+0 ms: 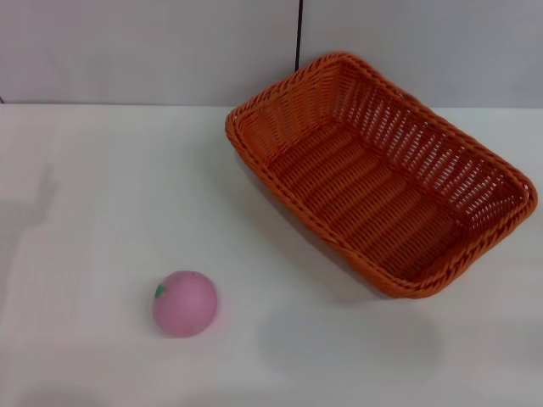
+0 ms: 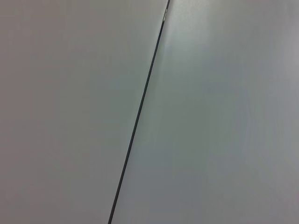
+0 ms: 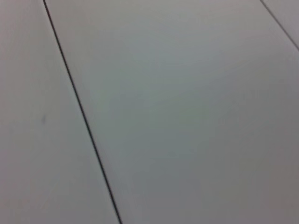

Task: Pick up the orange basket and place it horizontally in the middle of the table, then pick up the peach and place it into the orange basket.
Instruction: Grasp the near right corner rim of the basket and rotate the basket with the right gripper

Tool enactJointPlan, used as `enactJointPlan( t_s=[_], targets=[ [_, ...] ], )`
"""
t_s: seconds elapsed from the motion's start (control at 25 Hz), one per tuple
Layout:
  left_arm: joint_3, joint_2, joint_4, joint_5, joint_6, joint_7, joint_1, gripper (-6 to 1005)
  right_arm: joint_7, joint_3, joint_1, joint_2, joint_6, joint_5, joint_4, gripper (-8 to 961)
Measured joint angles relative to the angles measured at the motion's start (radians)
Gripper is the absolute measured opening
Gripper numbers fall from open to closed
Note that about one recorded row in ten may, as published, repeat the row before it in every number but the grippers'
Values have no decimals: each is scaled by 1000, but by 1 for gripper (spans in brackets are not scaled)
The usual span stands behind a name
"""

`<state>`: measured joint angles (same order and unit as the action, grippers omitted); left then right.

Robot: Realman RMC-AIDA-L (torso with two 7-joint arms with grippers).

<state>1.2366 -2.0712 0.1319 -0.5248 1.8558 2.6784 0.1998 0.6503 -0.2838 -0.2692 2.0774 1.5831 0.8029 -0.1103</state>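
Orange basket [image 1: 382,178], woven w/ flared slats, sits skewed; round smooth peach [image 1: 185,303] apart; end effectors unseen, can't tell.

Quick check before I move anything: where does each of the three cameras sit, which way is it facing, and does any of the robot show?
Head view: on the robot's head, looking forward and down at the table, orange basket and peach; no arm shows.
Left wrist view: faces a grey panel with one dark seam; no gripper shows.
Right wrist view: the same kind of panel and seam; no gripper.
Shared: both wrist views show only seamed panels.
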Motion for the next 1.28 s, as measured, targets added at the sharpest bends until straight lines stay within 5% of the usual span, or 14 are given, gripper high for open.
enactJointPlan(
  t_s=[0.4, 0.64, 0.84, 1.0, 1.2, 1.28],
  targets=[
    [-2, 3, -11, 8, -1, -2, -7, 806, 42, -11, 14, -5, -3, 213, -103, 587],
    [-7, 4, -13, 22, -1, -27, -18, 806, 427, -17, 15, -21, -9, 465, -382, 588],
    [-14, 6, -14, 23, -1, -89, -20, 805, 1009, -18, -32, -79, 28, 725, -733, 587],
    [-16, 6, -14, 23, -1, -94, -20, 805, 1300, -19, -139, -131, 102, 989, -978, 588],
    [-16, 7, -15, 23, -4, -95, -19, 805, 1482, -37, -414, -224, 229, 1454, -1048, 587],
    [-16, 6, -16, 23, -10, -95, -19, 805, 1487, -63, -458, -233, 233, 1532, -1035, 587]
  ],
)
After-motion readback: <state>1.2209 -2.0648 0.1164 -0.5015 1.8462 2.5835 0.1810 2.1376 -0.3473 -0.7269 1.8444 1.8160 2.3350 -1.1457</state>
